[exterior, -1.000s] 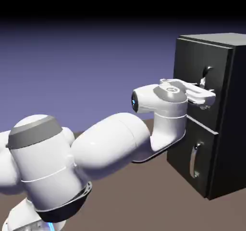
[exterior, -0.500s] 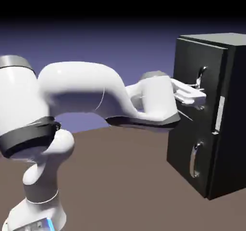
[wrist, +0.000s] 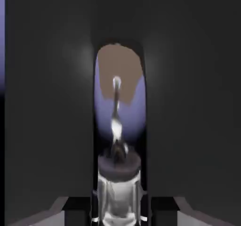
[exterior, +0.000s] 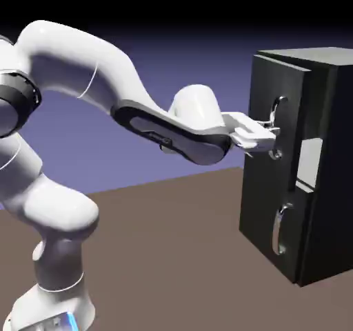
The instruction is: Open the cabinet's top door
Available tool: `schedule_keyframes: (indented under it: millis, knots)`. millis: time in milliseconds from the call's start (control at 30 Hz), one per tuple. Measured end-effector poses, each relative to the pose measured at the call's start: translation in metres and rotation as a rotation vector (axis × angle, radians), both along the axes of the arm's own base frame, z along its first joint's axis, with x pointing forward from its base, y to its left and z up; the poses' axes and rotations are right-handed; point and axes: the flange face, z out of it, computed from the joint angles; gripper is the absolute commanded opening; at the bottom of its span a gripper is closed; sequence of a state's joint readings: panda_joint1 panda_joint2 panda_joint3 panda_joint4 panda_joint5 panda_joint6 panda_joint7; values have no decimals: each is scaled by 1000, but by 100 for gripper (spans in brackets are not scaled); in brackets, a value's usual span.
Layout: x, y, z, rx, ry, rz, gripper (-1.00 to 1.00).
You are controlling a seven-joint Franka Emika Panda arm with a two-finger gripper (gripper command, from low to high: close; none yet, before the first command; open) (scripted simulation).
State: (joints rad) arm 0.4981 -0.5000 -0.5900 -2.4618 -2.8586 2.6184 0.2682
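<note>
A brown tabletop (exterior: 158, 254) — the black cabinet (exterior: 272, 178) standing on it.

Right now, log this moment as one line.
top door: ajar | end effector: shut on upper handle | lower door: closed

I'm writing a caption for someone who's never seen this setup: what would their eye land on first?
Most likely the big white arm, sweeping from the exterior view's left across to the cabinet. Next, the black top door standing ajar, a pale patch showing in the gap beside it, with the claw at its curved silver handle.
</note>
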Motion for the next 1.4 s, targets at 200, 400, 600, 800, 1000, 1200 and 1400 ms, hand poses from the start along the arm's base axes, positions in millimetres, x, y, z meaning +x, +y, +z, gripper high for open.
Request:
schedule_keyframes:
  millis: [200,400,600,800,1000,1200,1400]
  knots:
    - [1,-1,2,26,-7,-8,-100]
    - [-5,5,0,-2,2,-26,-100]
    - [-26,27,0,-2,2,-136,-100]
    - [-44,51,0,-2,2,-247,-100]
    - [-59,78,0,-2,3,-360,-100]
    - [-72,108,0,-2,3,-480,-100]
    - [-83,144,0,-1,3,-620,-100]
